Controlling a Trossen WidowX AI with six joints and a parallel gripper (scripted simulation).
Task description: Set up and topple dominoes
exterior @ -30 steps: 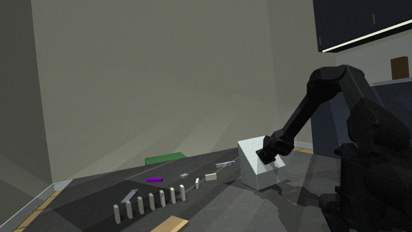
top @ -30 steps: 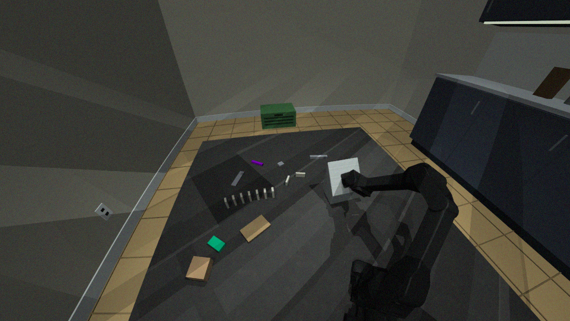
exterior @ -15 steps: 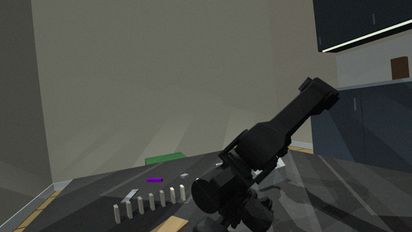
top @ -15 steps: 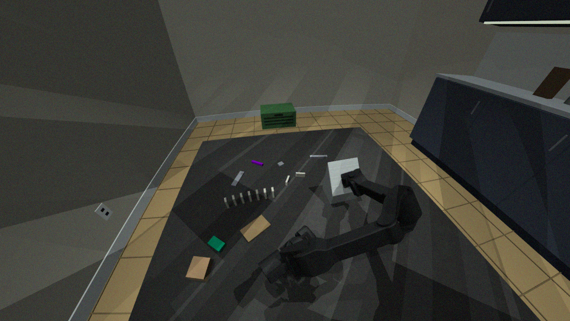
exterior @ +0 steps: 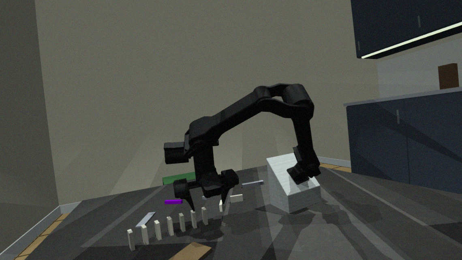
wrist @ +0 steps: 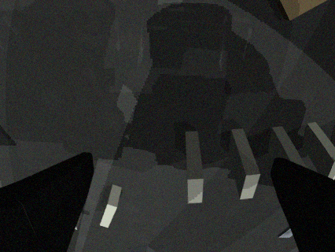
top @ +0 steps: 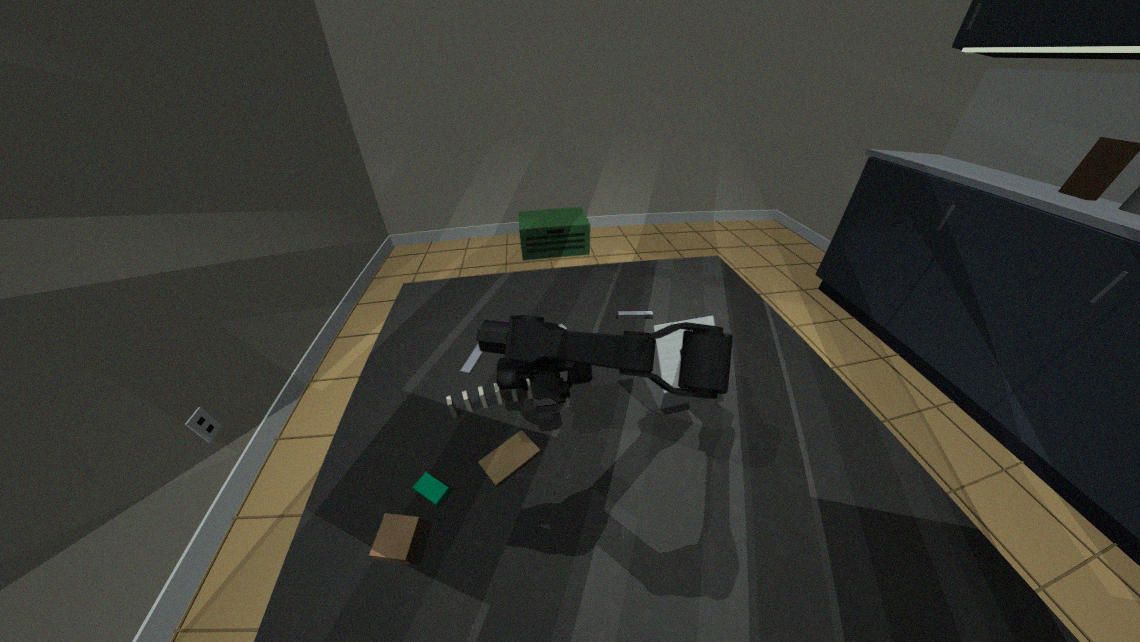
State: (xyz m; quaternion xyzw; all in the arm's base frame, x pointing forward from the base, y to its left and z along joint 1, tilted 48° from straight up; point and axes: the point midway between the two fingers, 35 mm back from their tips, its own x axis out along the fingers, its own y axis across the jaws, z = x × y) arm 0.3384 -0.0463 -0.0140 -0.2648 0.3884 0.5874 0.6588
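A row of several pale dominoes stands upright; its left end domino (top: 450, 404) (exterior: 131, 239) and its right end domino (exterior: 204, 216) (wrist: 195, 190) mark its ends. One loose domino (exterior: 220, 205) (wrist: 111, 205) lies on its long edge just right of the row. A second loose domino (exterior: 236, 198) lies farther right and back. The arm hides both loose ones in the top view. My gripper (exterior: 208, 206) (wrist: 186, 166) is open and empty, pointing down above the row's right end. In the wrist view the loose domino and the row's end dominoes show between the fingertips.
A white wedge block (top: 668, 358) (exterior: 279, 180) is right of the row. A purple bar (exterior: 173, 201), a grey strip (top: 471, 358) (exterior: 146, 219) and a grey bar (top: 635, 314) (exterior: 252, 183) lie behind. A tan block (top: 509, 456), green block (top: 430, 488) and brown block (top: 394, 536) are in front.
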